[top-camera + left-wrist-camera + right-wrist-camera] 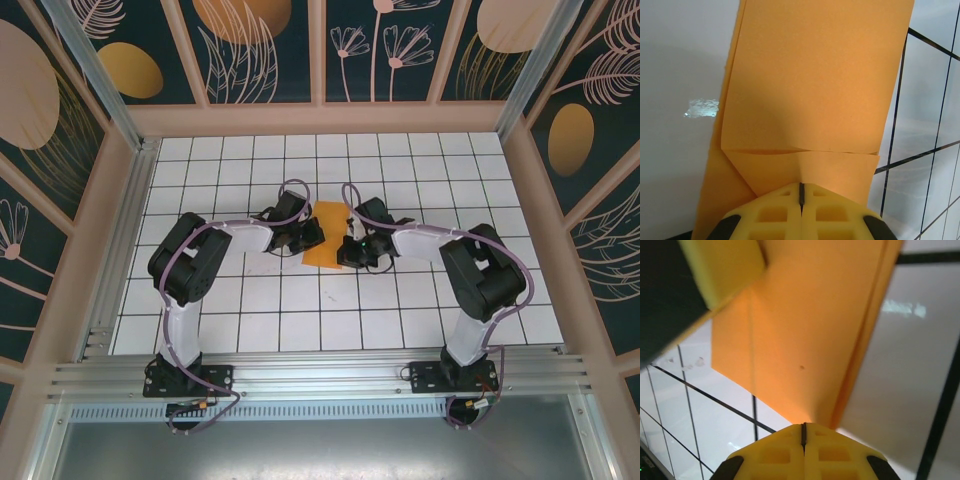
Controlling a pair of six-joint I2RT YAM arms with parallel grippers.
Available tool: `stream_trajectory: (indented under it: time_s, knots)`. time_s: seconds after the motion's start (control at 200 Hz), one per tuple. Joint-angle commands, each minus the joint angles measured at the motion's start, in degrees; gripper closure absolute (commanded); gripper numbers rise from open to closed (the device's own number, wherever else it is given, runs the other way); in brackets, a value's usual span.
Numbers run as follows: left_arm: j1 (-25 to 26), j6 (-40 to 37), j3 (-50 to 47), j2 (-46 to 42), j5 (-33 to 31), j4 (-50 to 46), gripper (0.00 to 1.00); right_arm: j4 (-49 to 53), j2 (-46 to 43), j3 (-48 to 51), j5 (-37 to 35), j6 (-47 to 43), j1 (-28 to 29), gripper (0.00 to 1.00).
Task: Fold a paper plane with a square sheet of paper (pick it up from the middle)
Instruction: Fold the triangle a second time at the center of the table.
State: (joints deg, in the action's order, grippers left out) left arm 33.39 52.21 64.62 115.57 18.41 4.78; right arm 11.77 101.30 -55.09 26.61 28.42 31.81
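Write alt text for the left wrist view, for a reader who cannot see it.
A partly folded orange paper stretches up the middle, over a white table with black grid lines. At the bottom, the left gripper, yellow fingers shut, meets the paper's near edge.

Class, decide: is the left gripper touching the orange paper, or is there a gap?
Touching. The left wrist view shows the left gripper, shut, overlapping the folded orange paper at its near edge, with no gap visible.
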Motion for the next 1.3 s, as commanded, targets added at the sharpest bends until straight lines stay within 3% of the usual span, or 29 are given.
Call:
stream_trajectory:
  time_s: [0.0,0.27,0.465,0.816,1.021,1.171,1.296]
  knots:
    - [-0.47,0.87,-1.43,3.14,-0.84,-2.14,0.98,1.21,1.90,-4.45,-0.86,0.19,-0.17,1.00]
    - [-0.43,2.35,-1.60,3.40,-0.85,-2.23,0.99,3.20,9.48,-11.19,-1.48,-0.78,0.53,1.00]
    - [-0.49,3.50,-1.91,3.52,-1.38,-2.40,1.00,5.05,10.26,-9.99,-0.84,-2.09,0.96,1.00]
    - [-0.46,4.22,-2.65,3.35,-2.25,-2.31,1.00,10.52,0.84,4.61,-1.12,-4.25,0.71,1.00]
    - [-0.44,3.46,-1.84,2.52,-1.02,-1.39,0.97,9.98,-7.71,5.55,-1.44,-3.31,-0.14,0.99]
    - [-0.50,3.79,0.48,-1.78,2.56,1.95,0.82,0.49,-15.74,6.12,-3.42,1.85,-6.53,0.74]
    - [-0.61,5.04,0.60,-5.75,3.25,4.89,0.69,-4.46,-13.09,4.95,-3.01,1.28,-9.72,0.55]
